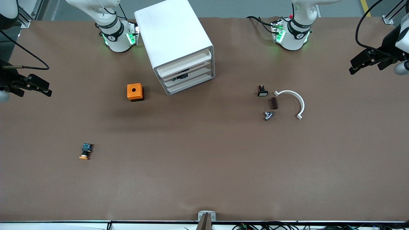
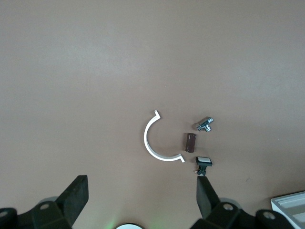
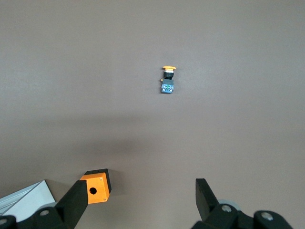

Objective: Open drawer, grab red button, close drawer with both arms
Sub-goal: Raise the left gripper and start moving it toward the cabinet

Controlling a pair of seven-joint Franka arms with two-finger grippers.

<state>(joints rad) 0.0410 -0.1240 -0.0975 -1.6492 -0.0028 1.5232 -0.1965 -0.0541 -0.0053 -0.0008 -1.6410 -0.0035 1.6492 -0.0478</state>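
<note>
A white cabinet (image 1: 174, 38) with three stacked drawers (image 1: 187, 68) stands near the robots' bases, between them. All three drawers are pushed in. Something dark shows in a gap at the middle drawer front. The button is in plain view. My left gripper (image 1: 353, 65) hangs open and empty over the left arm's end of the table; in its wrist view the left gripper (image 2: 140, 195) has the half ring and small parts on the table well below its fingers. My right gripper (image 1: 48, 89) hangs open and empty over the right arm's end; the right gripper (image 3: 140, 198) likewise has the button on the table well below.
An orange box with a hole (image 1: 135, 92) sits beside the cabinet. A button with an orange-yellow cap (image 1: 85, 151) lies nearer the front camera. Toward the left arm's end lie a white half ring (image 1: 295, 99), a brown cylinder (image 1: 273, 103), a metal fitting (image 1: 268, 115) and a black switch (image 1: 262, 91).
</note>
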